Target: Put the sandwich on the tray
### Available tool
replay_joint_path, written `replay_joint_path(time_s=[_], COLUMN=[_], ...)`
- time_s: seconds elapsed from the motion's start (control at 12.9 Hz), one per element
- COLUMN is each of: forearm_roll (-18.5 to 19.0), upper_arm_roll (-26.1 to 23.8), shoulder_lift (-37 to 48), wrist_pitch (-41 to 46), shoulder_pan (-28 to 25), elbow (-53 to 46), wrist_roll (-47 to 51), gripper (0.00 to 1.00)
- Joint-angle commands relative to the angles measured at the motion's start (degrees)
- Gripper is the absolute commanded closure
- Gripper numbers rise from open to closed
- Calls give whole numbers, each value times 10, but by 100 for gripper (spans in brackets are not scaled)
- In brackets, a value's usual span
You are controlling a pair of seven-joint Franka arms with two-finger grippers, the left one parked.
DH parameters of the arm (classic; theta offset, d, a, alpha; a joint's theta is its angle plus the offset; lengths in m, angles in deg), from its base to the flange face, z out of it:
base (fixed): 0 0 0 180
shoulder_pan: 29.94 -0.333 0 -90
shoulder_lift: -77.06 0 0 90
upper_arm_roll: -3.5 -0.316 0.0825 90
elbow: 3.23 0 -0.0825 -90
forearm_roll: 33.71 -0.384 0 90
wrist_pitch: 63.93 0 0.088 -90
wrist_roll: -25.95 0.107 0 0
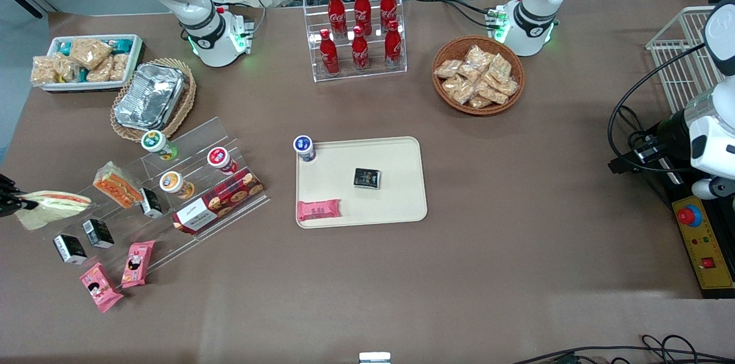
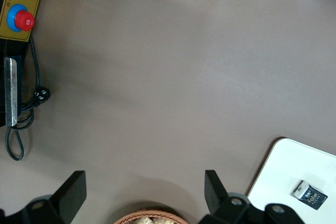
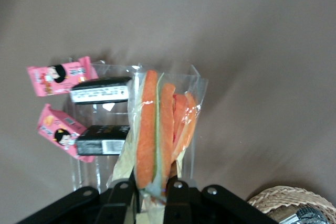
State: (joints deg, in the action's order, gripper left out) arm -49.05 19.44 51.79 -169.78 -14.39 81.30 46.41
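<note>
At the working arm's end of the table, the sandwich (image 1: 53, 205) is held above the tabletop, beside the clear acrylic display steps (image 1: 189, 180). It is pinched in the gripper (image 3: 152, 186), whose fingers are closed on the wrapped wedge's lower edge, the orange filling stripes pointing away from the wrist. The tray (image 1: 396, 180) is seen well apart, near the table's middle, nothing of the sandwich touching it.

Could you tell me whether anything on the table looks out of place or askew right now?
Mostly tidy. The sandwich hangs in the pincer above the display stand, off the tray. Two pink snack packs lie skewed on the stand, jutting over its edge.
</note>
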Motion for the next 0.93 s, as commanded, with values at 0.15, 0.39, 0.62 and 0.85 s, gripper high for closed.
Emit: replay_joint_path(time_s=[0.15, 0.39, 0.62, 0.85], forearm_roll=[0, 72, 73, 71], upper_arm_roll=[-2, -3, -33, -46], shoulder_lift=[8, 28, 37, 44], wrist_pitch=[64, 103, 105, 107], shoulder_pan=[-23, -64, -66, -69], elbow=[-56, -68, -90, -109], wrist_roll=[-37, -88, -137, -186], gripper=[100, 100, 100, 100])
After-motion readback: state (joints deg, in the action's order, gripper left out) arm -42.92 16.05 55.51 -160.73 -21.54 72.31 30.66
